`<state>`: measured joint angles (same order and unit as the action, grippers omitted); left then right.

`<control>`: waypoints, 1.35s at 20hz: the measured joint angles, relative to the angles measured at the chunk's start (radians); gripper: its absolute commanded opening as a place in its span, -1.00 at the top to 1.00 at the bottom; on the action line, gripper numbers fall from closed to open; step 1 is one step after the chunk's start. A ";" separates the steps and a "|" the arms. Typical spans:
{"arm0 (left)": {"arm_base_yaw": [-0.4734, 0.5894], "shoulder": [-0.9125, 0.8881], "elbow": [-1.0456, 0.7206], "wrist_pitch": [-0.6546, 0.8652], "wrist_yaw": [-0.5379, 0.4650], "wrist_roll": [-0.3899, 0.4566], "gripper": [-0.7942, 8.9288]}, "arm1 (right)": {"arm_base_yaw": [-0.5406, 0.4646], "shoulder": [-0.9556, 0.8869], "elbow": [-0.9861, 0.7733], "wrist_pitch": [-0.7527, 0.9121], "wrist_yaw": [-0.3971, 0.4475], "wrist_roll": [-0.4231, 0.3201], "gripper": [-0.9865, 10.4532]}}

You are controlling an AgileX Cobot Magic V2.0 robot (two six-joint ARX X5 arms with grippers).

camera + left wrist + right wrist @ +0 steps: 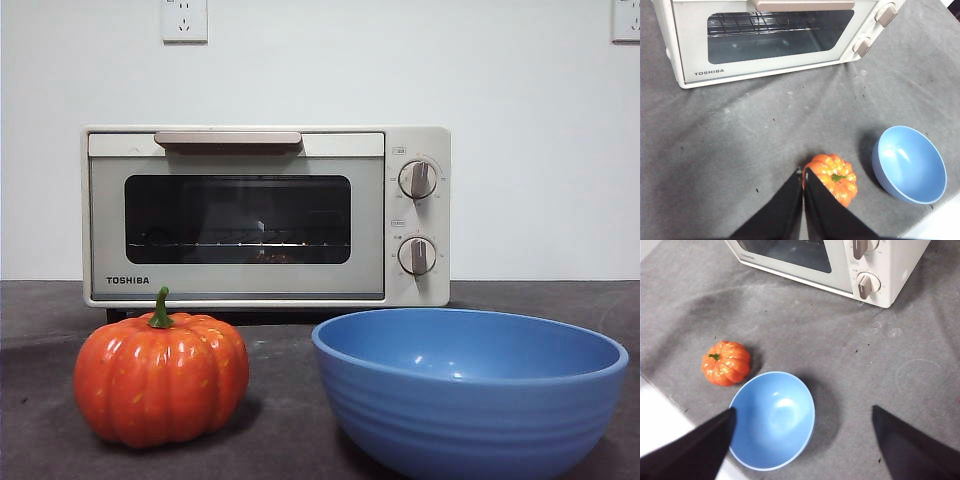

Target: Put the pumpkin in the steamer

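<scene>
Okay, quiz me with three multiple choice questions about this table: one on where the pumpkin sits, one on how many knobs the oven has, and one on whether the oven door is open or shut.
1. Where is the pumpkin?
A. Inside the blue bowl
B. On the table beside the bowl
C. Inside the steamer

2. How many knobs does the steamer have?
A. One
B. Two
C. Four

3. The steamer door is:
A. Shut
B. Wide open
C. Removed

Answers:
1 B, the pumpkin rests on the grey mat, apart from the bowl.
2 B, two round knobs sit one above the other.
3 A, the door lies flush, its handle at the top.
</scene>
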<state>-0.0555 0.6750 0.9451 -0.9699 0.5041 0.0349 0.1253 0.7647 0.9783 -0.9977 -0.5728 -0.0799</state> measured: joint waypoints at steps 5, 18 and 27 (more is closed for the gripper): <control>-0.001 0.000 0.000 0.000 0.000 0.000 0.81 | 0.027 0.000 0.000 0.004 0.000 0.000 -0.01; -0.002 0.000 0.000 0.000 0.000 0.000 0.81 | 0.498 0.315 0.051 0.368 0.059 0.111 -0.02; -0.002 0.000 0.000 0.000 0.000 0.000 0.81 | 0.711 0.729 0.318 0.388 0.185 0.076 -0.04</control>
<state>-0.0570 0.6750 0.9451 -0.9703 0.5037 0.0353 0.8364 1.4940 1.2964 -0.6094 -0.3878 -0.0044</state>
